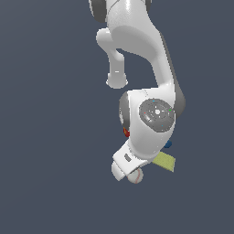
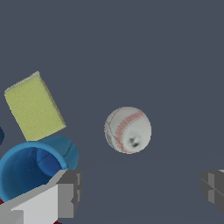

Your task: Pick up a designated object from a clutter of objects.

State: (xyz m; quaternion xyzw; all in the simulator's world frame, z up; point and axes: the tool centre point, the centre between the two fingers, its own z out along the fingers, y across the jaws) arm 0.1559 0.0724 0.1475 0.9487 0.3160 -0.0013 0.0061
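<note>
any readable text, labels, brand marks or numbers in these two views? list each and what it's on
None readable in either view.
baseball: red stitching and a dark smudge, no legible print.
yellow pad: plain.
blue cup: plain.
Red box: only slivers show in the wrist view, no lettering visible.
gripper and arm: no markings legible.

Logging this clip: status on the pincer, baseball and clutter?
Pincer open, nothing held. Baseball lying free, untouched, apart from the rest. Blue cup sits close by one finger; yellow pad beyond it.
</note>
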